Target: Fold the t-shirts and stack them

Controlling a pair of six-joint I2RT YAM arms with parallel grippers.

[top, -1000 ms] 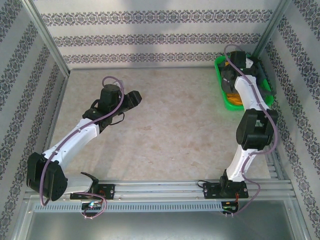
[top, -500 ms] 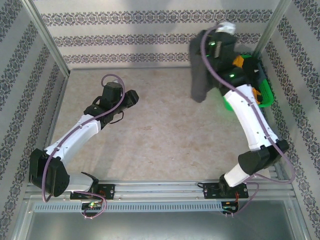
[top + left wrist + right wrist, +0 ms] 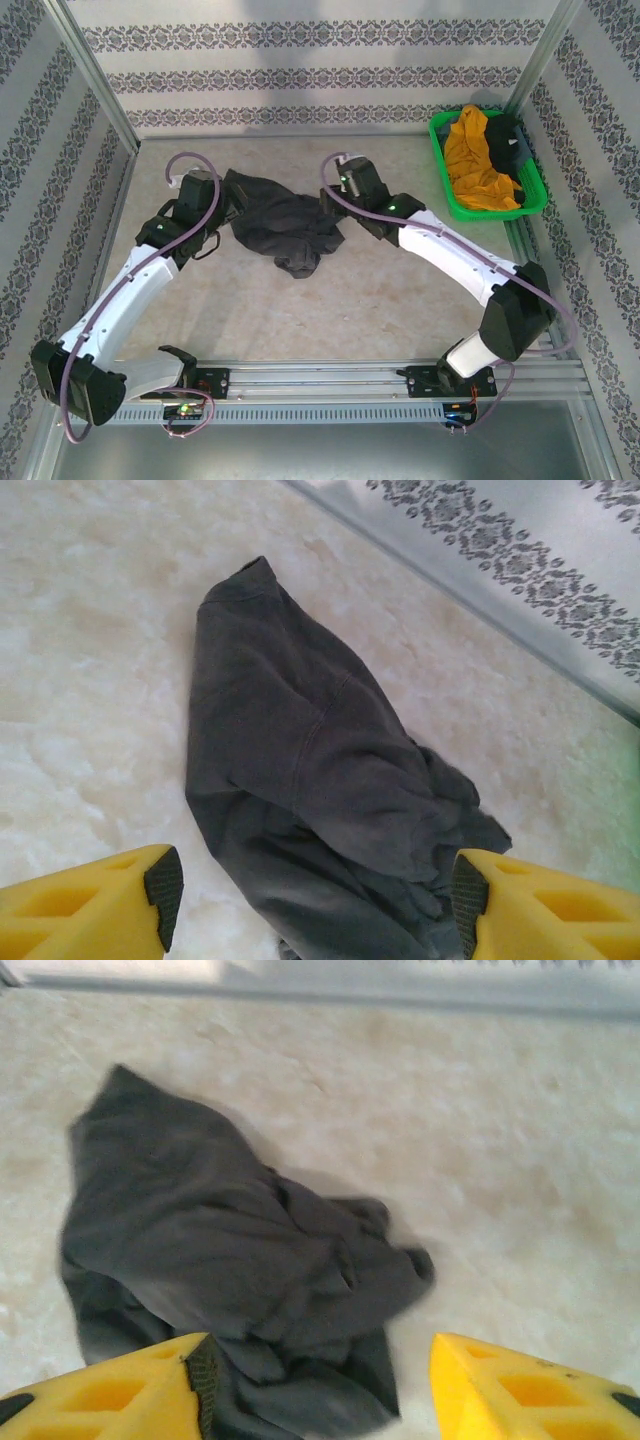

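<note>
From above, the dark grey t-shirt lies in a crumpled heap on the counter, around the middle and a bit toward the far side. The left fingers are at its left edge and the right fingers are at its right edge. They are small and dark here, but they do not touch the cloth. The mustard t-shirt and the black t-shirt are bunched in the green basket at the far right corner, well apart from the heap.

In the left wrist view, the left fingers stand part open and hold nothing. The dark grey t-shirt lies on the counter between and beyond them. One smooth flap with a seam runs toward the far wall, and the rest is wrinkled.

In the right wrist view, the right fingers are part open too, with nothing in them. The dark grey t-shirt lies just past them in soft lumps.

The shirt looks light and floppy (like a rag, not a board). It will likely sag and slide when lifted, and it will not break. A pinch in the middle of the heap may catch many layers. It seems better to take an outer edge or corner on each side, such as the smooth flap, and pull it flat.
</note>
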